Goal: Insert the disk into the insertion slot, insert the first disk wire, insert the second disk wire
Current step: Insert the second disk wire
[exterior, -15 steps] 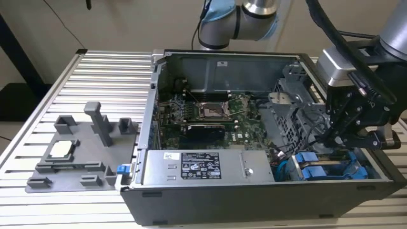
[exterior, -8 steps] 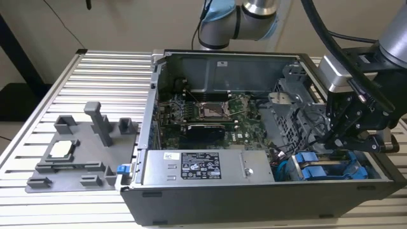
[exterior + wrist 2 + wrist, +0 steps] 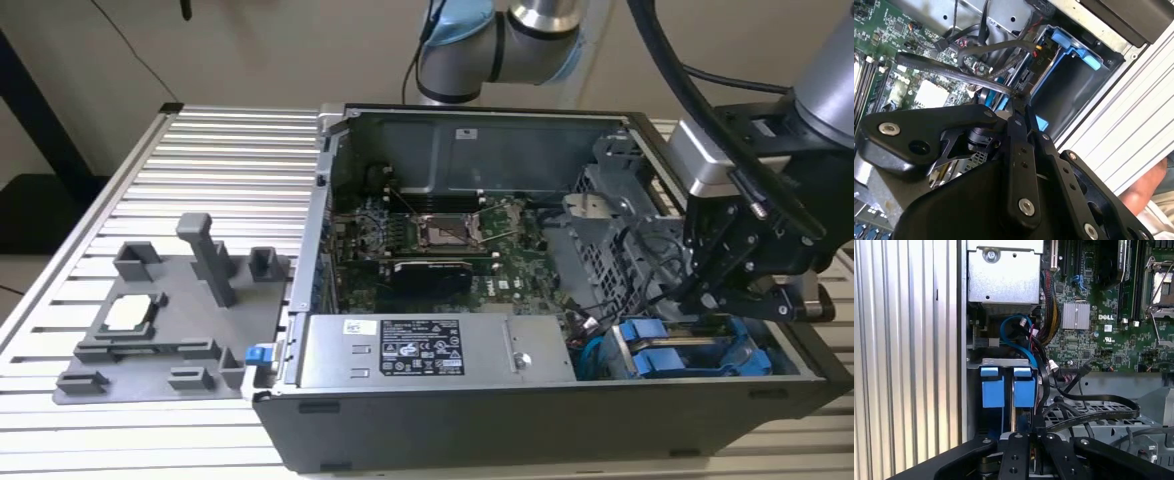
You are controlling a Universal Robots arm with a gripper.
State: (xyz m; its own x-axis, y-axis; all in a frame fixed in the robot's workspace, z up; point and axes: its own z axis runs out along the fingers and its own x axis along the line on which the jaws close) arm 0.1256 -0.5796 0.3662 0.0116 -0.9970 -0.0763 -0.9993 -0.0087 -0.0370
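Note:
The disk sits in the insertion slot (image 3: 754, 372) of the drive cage, at the case's front corner on the exterior view's right; its blue carrier (image 3: 678, 356) shows at the cage mouth. In the first wrist view two blue carrier ends (image 3: 1024, 390) stand side by side, and the second wrist view shows the blue carrier (image 3: 1074, 47) too. My gripper (image 3: 705, 298) hangs just above the cage. Its fingers (image 3: 1016, 150) nearly meet at the tips, and my gripper (image 3: 1020, 100) is shut on the end of a flat black disk wire (image 3: 954, 70). That wire (image 3: 1094, 407) loops over the cage toward the motherboard.
The open computer case (image 3: 561, 430) lies on a slatted aluminium table (image 3: 214, 150). A grey labelled power-supply box (image 3: 414, 350) sits beside the cage, with the motherboard (image 3: 427, 235) behind. A grey fixture (image 3: 160, 310) stands at the exterior view's left. A person's arm (image 3: 1149, 187) is beside the case.

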